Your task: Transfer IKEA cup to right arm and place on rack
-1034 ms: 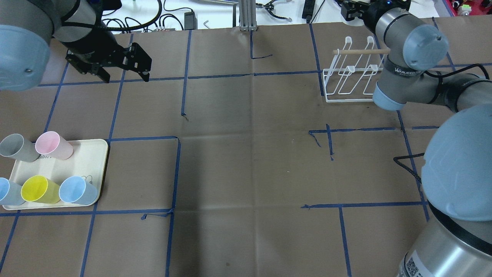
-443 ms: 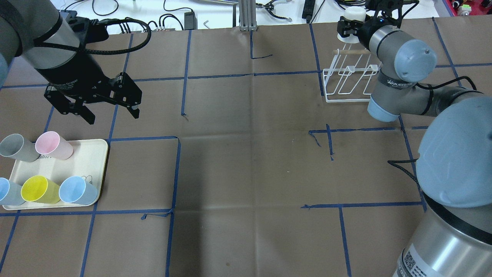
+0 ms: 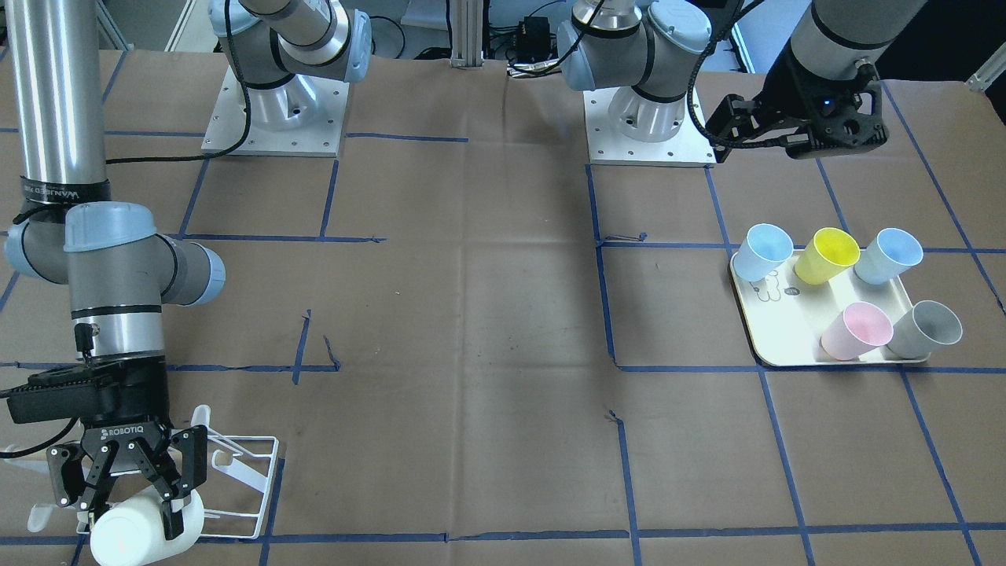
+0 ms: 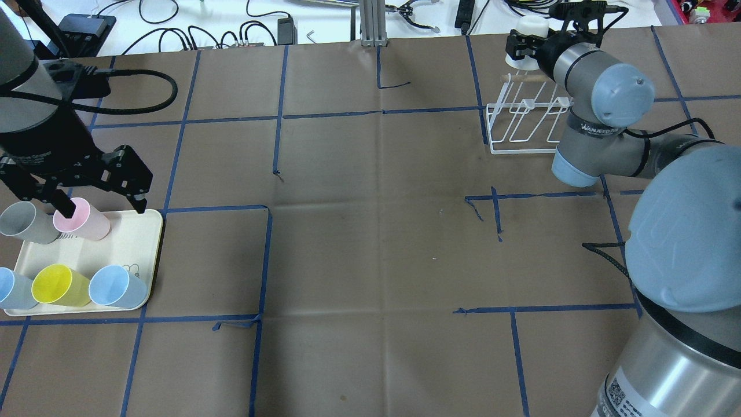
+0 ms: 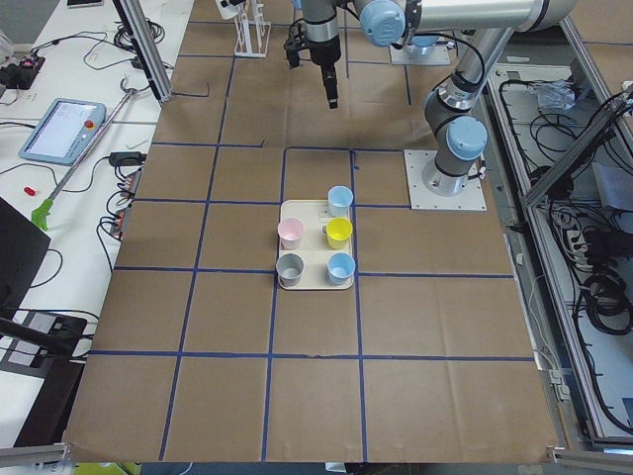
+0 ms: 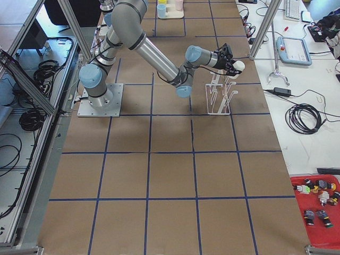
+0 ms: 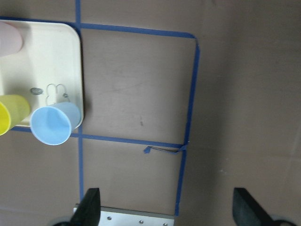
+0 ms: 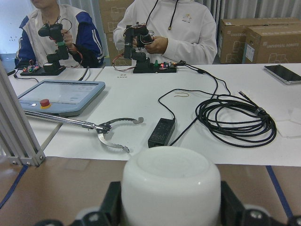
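Right gripper [image 3: 134,515] clamped on a white cup [image 3: 130,541] at the rack [image 4: 521,124]; left gripper [image 4: 99,201] spread wide high up, off to the side of the cream tray [image 4: 138,249].
The right gripper's two fingers pinch the cup's sides, holding it tilted over the far end of the white wire rack, near the wooden dowel [image 4: 517,77]; whether cup and rack touch cannot be told. Well apart across the table, the empty left gripper hangs high beside the tray with the pink cup [image 4: 84,220], grey cup [image 4: 23,222], yellow cup [image 4: 58,285] and light-blue cups [image 4: 118,287].
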